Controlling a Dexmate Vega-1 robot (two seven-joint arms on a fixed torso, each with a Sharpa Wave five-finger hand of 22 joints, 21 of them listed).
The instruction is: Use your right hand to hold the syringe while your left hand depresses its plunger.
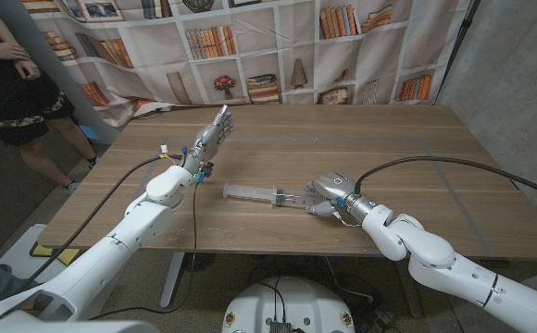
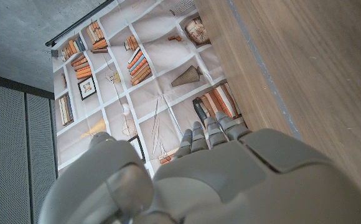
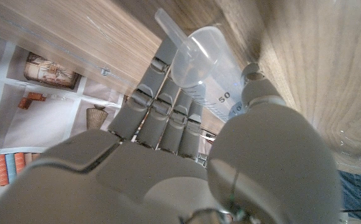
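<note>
On table (image 1: 417, 148) centre, R hand (image 1: 329, 192) grips syringe (image 1: 255, 193) barrel; L hand (image 1: 211, 132) raised left of syringe, fingers straight, holding nothing.

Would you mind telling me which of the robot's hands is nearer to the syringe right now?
The right. The right hand is at the syringe, fingers around its barrel on the table. The left hand is raised well behind it, apart from it, fingers extended.
</note>
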